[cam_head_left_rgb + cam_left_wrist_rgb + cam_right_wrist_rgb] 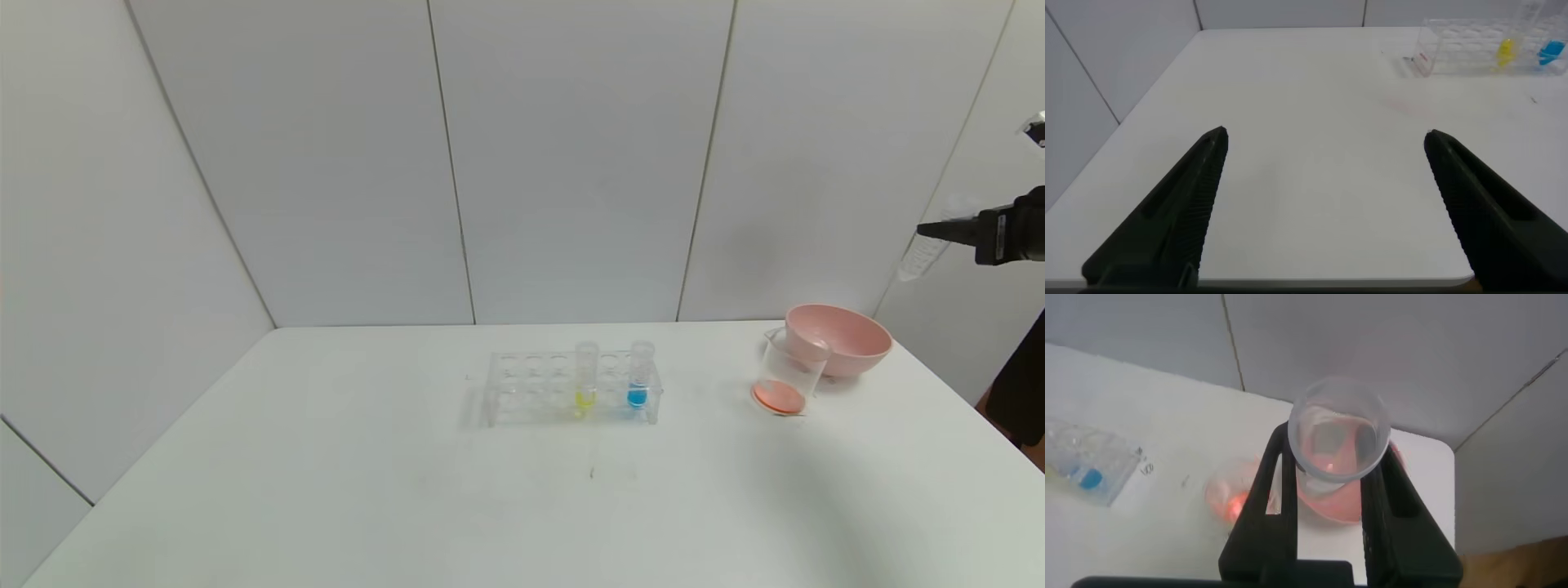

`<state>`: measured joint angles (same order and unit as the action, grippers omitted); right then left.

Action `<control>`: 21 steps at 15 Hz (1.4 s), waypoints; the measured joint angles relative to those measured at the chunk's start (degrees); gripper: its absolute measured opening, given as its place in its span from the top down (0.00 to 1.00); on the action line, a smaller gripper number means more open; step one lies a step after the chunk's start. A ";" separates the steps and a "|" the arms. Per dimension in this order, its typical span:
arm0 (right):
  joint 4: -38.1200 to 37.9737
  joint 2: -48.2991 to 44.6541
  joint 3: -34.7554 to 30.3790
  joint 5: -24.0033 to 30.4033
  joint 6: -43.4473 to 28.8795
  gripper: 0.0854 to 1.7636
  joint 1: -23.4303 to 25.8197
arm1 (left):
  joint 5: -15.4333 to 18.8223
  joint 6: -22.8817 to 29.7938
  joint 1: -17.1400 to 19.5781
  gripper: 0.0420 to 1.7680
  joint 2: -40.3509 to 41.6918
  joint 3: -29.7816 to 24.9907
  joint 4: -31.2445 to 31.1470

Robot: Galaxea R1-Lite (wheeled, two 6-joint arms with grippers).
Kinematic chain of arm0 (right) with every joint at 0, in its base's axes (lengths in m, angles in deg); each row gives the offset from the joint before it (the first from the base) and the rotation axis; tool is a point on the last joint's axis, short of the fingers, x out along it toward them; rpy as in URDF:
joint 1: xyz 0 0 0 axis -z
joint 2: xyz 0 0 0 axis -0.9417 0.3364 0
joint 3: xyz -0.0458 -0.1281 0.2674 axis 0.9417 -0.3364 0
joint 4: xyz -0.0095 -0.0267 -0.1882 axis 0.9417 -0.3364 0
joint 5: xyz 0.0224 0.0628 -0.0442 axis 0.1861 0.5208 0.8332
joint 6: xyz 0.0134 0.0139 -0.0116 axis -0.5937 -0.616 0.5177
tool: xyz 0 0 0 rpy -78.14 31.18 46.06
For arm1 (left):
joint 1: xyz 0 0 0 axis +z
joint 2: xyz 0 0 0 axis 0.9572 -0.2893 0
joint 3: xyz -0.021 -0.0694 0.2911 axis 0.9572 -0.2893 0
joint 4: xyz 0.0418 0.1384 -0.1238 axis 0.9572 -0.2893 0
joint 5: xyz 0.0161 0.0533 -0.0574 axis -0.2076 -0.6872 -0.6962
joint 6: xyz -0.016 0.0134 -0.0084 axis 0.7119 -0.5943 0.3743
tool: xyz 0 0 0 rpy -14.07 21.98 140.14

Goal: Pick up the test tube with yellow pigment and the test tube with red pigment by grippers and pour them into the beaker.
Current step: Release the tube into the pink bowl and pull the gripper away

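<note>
Red liquid lies in the bottom of the beaker [785,382], which stands on the desk [343,490] just in front of the pink bowl [841,336]. Right gripper [931,231] is raised high at the right edge of the head view, well above and beyond the bowl, its fingers pinching an emptied clear tube [1337,439] whose open mouth faces the wrist camera. That tube appears to be the one that held the red pigment, so the red half of the task looks done. Yellow tube [585,377] stands upright in the clear rack [522,384] at mid-desk, a blue tube [639,376] beside it on the beaker side. Left gripper [1323,147] hovers short of the desk's near edge, fingers spread and holding nothing. From it the yellow tube lies forward and to the right, long axis vertical; the free left arm seems better placed for it.
</note>
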<state>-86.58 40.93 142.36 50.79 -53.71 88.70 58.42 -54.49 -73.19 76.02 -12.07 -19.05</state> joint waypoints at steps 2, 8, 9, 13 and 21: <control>1.96 0.98 -2.82 -3.41 -1.84 0.75 -0.65 | 0.00 0.02 0.00 0.03 0.00 0.00 0.00; 2.38 9.35 3.17 -13.49 -2.63 0.75 -3.47 | 0.00 0.00 0.00 0.03 0.00 0.00 0.00; 2.46 11.23 4.83 -15.21 -3.34 0.75 -4.11 | 0.00 0.00 0.00 0.03 0.00 0.00 0.00; 3.08 18.07 9.57 -17.24 -5.75 0.75 -5.68 | 0.00 0.00 0.00 0.03 0.00 0.00 0.00; 5.61 22.36 10.31 -17.03 -5.51 0.75 -5.88 | 0.00 0.02 0.00 0.03 0.00 0.00 0.00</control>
<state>-80.97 63.29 152.67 33.76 -59.22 82.82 58.42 -54.46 -73.19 76.02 -12.07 -19.05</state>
